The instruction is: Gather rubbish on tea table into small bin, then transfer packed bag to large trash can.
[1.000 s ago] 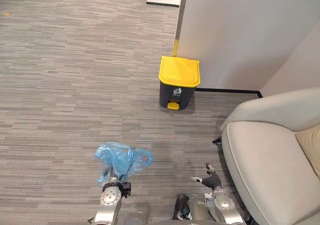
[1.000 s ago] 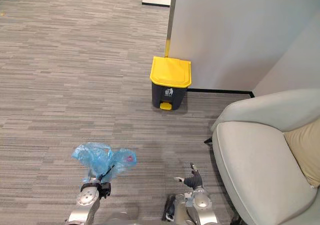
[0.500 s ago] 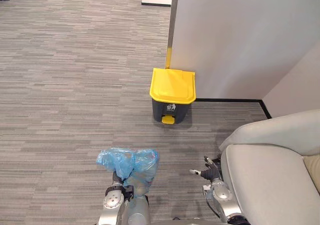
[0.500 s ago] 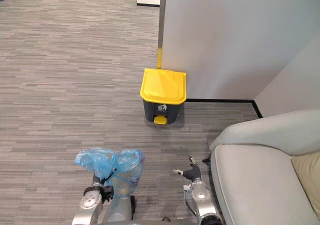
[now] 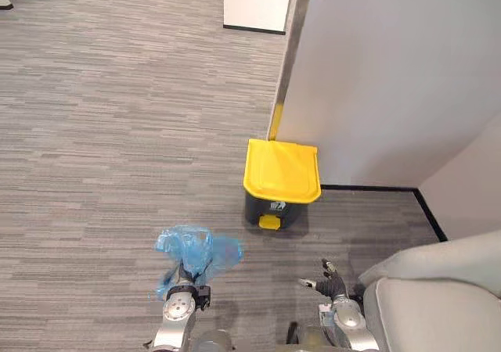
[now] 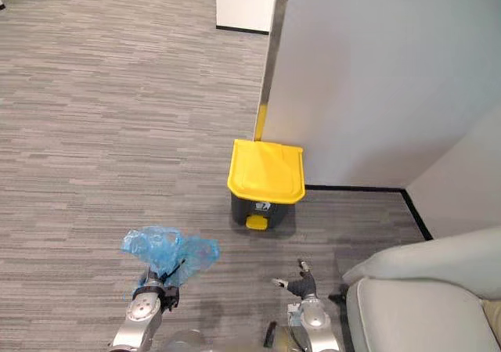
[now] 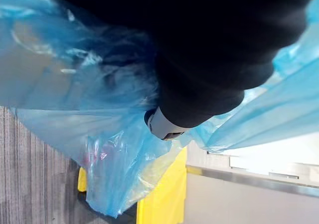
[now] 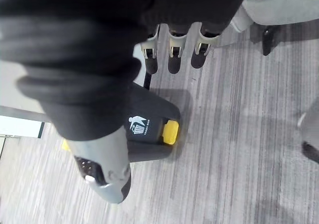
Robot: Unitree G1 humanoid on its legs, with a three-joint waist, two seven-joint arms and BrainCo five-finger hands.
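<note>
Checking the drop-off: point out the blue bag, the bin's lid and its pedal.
blue bag (image 5: pixel 196 249): left eye view, on its bunched top.
lid (image 5: pixel 282 170): left eye view, middle of the yellow top.
pedal (image 5: pixel 270 222): left eye view, on the yellow tab at the front base.

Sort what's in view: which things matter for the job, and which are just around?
Job: blue bag, gripped by left hand; yellow-lidded trash can, lid closed; right hand, open and empty.
Just around: grey armchair; white wall.
</note>
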